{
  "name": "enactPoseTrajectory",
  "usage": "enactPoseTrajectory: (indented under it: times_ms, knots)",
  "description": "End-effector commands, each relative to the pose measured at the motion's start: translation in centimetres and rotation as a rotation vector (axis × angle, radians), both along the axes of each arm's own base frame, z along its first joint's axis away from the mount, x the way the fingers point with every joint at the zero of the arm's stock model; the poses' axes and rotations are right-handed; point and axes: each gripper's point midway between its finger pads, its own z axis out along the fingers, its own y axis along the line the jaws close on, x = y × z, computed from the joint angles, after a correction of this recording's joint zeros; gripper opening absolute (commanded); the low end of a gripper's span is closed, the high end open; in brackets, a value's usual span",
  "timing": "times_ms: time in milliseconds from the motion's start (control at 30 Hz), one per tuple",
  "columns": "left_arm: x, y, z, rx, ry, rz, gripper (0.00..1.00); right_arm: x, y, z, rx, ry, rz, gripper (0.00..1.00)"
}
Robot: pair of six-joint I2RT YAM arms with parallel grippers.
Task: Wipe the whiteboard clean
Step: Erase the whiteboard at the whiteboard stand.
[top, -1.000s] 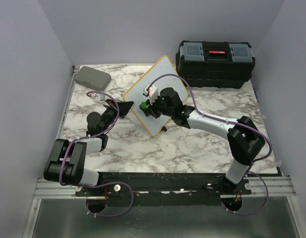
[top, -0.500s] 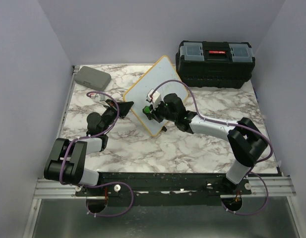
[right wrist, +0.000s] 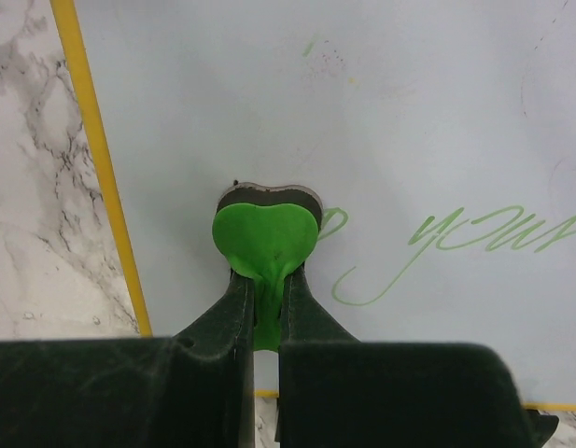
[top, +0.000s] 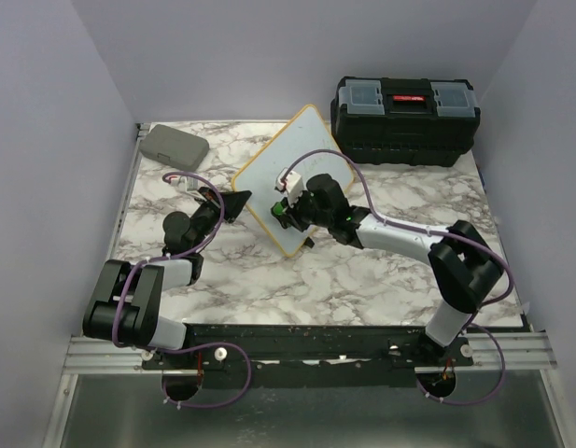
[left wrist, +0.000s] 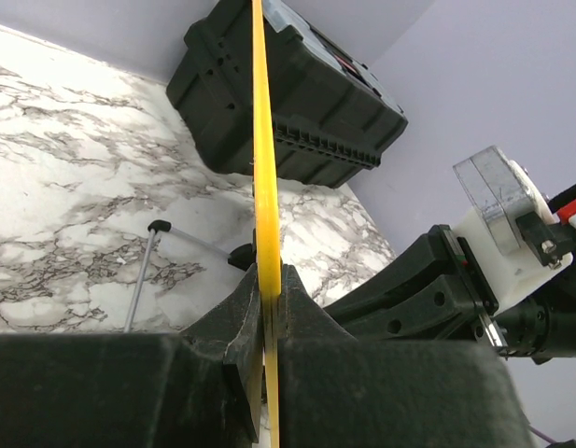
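Right wrist: right gripper (right wrist: 265, 291) pinches green eraser (right wrist: 265, 235) against whiteboard (right wrist: 409, 112).
Left wrist: left gripper (left wrist: 267, 303) clamped on whiteboard's edge.

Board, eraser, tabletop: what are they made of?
Board: smooth white face with a faint sheen, likely coated melamine or steel. Its yellow frame could be wood or plastic.
Eraser: matte green heart, probably plastic, over a dark pad, maybe felt.
Tabletop: marble veining, flat and uniform, possibly printed laminate.
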Motion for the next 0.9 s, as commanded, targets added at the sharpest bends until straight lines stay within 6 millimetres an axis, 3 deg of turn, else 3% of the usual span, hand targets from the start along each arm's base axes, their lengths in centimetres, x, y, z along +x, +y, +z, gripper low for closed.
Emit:
enactPoseTrajectory:
  times_ms: [0, 133, 400, 467, 667, 867]
  knots:
    - [-2.2, -1.9, -0.2, 0.018, -0.023, -0.132, 0.0, 2.2, 1.1, 1.6, 0.019, -0.013, -0.026, 0.01]
    - [-2.2, -1.9, -0.2, 0.017, -0.024, -0.133, 0.0, 3.4, 1.6, 3.3, 0.043, -0.043, -0.043, 0.01]
    - [-2.1, -1.9, -0.2, 0.018, -0.025, -0.132, 0.0, 3.5, 0.8, 3.6, 0.054, -0.042, -0.061, 0.01]
    - [-2.1, -1.9, -0.1, 0.016, -0.028, -0.132, 0.0, 3.2, 0.4, 2.6, 0.031, -0.028, -0.052, 0.01]
    - [-2.1, -1.9, 0.0, 0.015, -0.03, -0.133, 0.0, 0.2, -1.7, -3.7, -0.104, 0.08, 0.007, 0.01]
    - [-2.0, -1.9, 0.1, 0.013, -0.034, -0.132, 0.0, -2.5, -3.0, -7.0, -0.17, 0.177, 0.064, 0.01]
